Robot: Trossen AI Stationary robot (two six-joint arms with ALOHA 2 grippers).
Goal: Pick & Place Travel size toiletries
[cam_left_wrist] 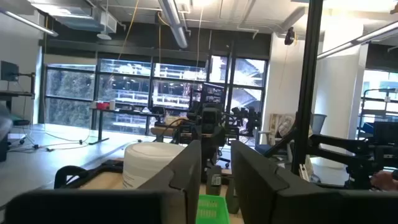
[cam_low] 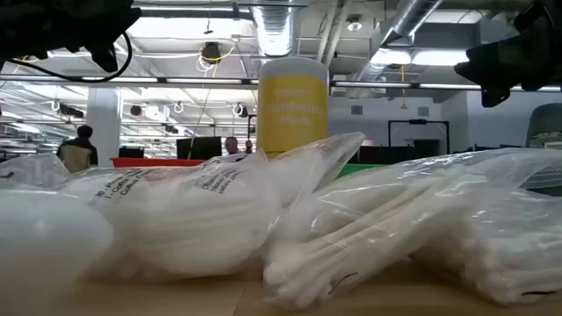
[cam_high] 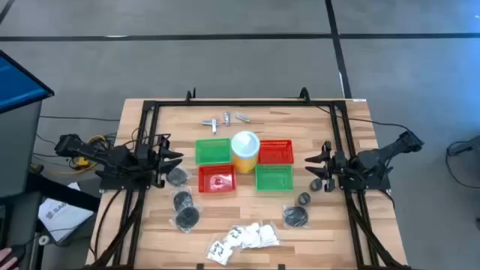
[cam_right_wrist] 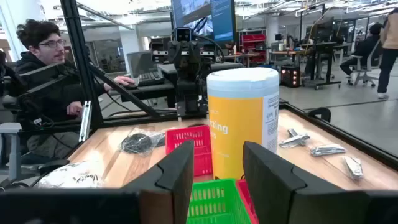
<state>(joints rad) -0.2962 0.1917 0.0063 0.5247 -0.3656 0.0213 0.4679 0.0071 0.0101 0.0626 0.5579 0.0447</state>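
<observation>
- The left claw (cam_high: 177,156) hovers with parted fingers, grasping nothing, high above the table near a dark round piece in a clear bag (cam_high: 178,176), apparently idle.
- The right claw (cam_high: 311,166) waits released beside the green mesh basket (cam_high: 274,178), the likely drop place; white packets (cam_high: 241,238) lie bunched together on the wooden worktop (cam_high: 135,225).

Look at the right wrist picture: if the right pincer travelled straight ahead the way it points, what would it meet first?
Probably the yellow cup with white lid, which stands straight ahead between the open fingers of the right pincer. The green basket lies nearer but lower, so the pincer likely passes above it; depth is uncertain.
</observation>
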